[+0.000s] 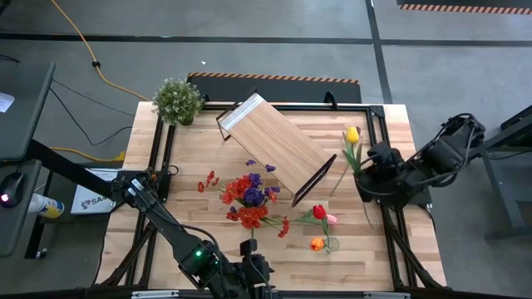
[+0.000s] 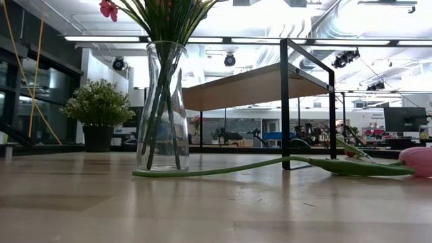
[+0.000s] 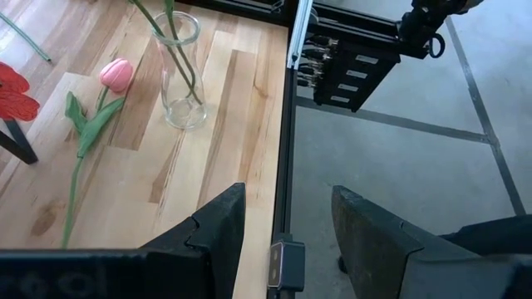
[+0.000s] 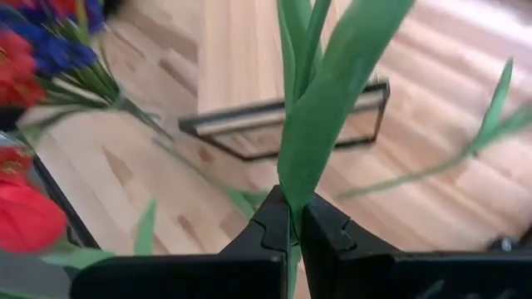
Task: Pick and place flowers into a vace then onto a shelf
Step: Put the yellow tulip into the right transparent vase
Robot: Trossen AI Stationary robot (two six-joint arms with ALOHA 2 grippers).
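Pale plank worktop [image 2: 202, 202] fills the low foreground, with a rectangular light-wood shelf on thin black legs [image 1: 278, 149] standing askew across its middle. Just beside the shelf's near corner, a clear glass vase [image 2: 162, 108] already holds a crowded bunch of red and purple flowers [image 1: 249, 198]. A bushy green potted plant [image 1: 177, 100] sits at the far left corner.

At the right side, the right end effector [image 4: 295, 220] is pinched tight on the green stem and leaf of a yellow tulip [image 1: 352, 134], whose bloom points toward the far edge. The left end effector [image 3: 283, 224] waits at the near edge, fingers half apart and holding nothing.

A red tulip [image 1: 319, 212] and an orange tulip [image 1: 317, 243] stand in a second clear vase, and a pink tulip lies loose near the first, with red sprays [image 1: 208, 181] scattered to its left.

The main risk looks to be the vase. Its mouth is packed, so a long stem pushed in at an angle could tip it or drag other stems out. The grip takes in a leaf, so the tulip may twist or slip. The shelf's leg and the loose tulip crowd the direct path. Bare planks near the right edge offer the clearest room, while the left end effector hangs over the worktop's rim with floor below.
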